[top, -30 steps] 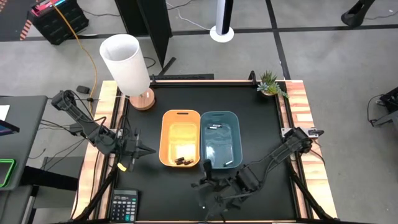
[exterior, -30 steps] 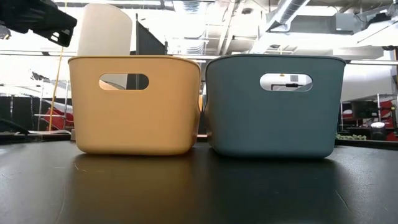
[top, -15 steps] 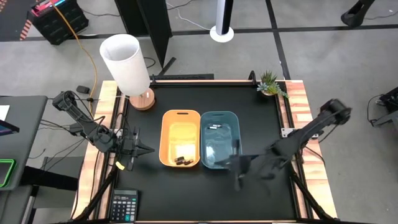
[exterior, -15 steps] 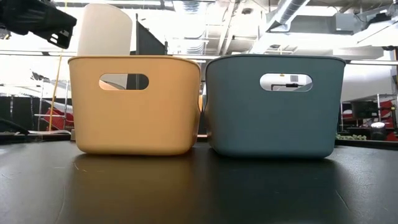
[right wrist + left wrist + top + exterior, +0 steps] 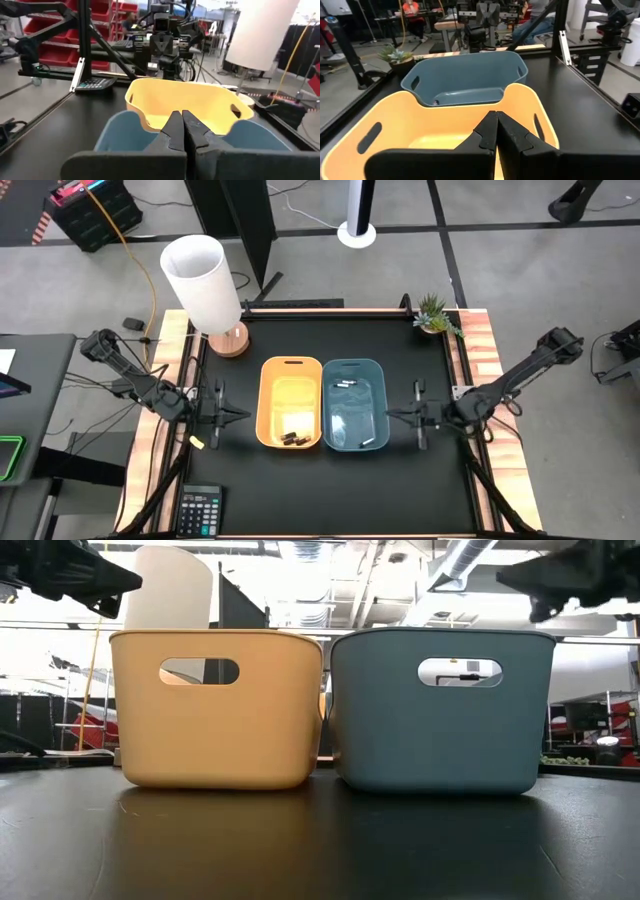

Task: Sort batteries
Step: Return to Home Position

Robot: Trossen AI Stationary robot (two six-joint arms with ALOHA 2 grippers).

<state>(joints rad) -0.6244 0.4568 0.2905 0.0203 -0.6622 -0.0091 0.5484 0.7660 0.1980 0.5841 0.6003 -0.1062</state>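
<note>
An orange bin (image 5: 291,402) and a blue bin (image 5: 354,403) stand side by side at mid-table. Dark batteries (image 5: 292,438) lie on the orange bin's floor at its near end. Silvery batteries (image 5: 345,383) lie in the blue bin, with another (image 5: 366,443) at its near end. My left gripper (image 5: 235,417) hovers just left of the orange bin, shut and empty (image 5: 496,131). My right gripper (image 5: 390,415) hovers just right of the blue bin, shut and empty (image 5: 182,131). Both point level at the bins and sit above rim height in the low view (image 5: 70,575) (image 5: 580,575).
A lamp with a white shade (image 5: 203,280) stands at the far left corner and a small potted plant (image 5: 435,313) at the far right corner. A calculator (image 5: 197,510) lies at the near left corner. Black tabletop (image 5: 300,490) spreads in front of the bins.
My right arm has swung from the near edge in front of the bins up and toward the table's right, and now hovers level beside the blue bin's right wall. The bins and batteries have stayed in place.
</note>
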